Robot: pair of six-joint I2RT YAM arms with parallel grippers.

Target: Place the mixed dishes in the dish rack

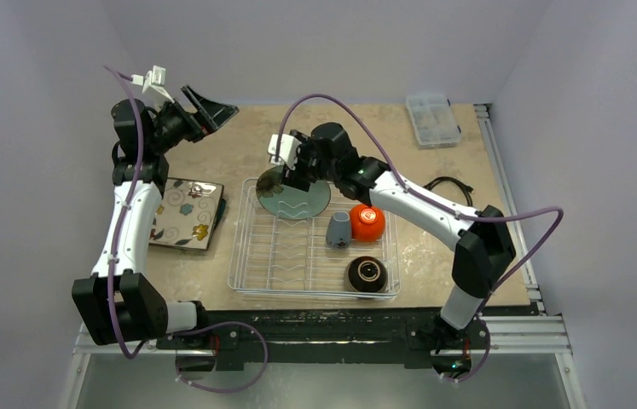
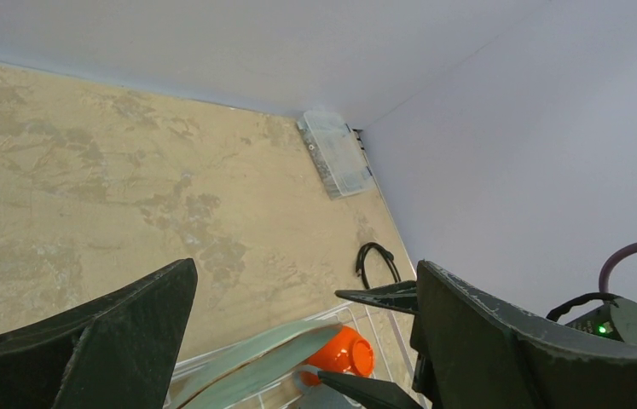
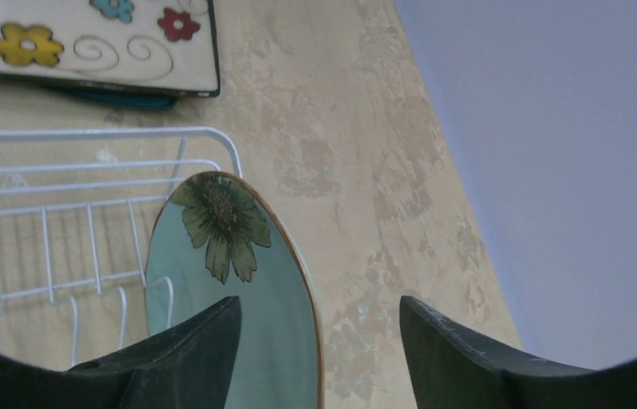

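The dish rack (image 1: 251, 256) sits mid-table. In it are the grey cup (image 1: 338, 230), the orange bowl (image 1: 367, 221) and the dark brown bowl (image 1: 367, 274). The pale-teal plate (image 1: 298, 200) stands tilted among the prongs at the rack's far left. My right gripper (image 1: 296, 175) is open just above the plate; in the right wrist view the plate's rim (image 3: 229, 256) lies between the spread fingers, nearer the left one, with my right gripper (image 3: 319, 307) over it. The square flower-patterned plate (image 1: 185, 213) lies on the table left of the rack. My left gripper (image 1: 211, 106) is open, empty and raised at the far left.
A clear compartment box (image 1: 432, 119) sits at the far right corner and a black coiled cable (image 1: 451, 187) lies right of the rack. The left wrist view shows the plate's edge (image 2: 255, 362) and the orange bowl (image 2: 344, 351). Walls close in on three sides.
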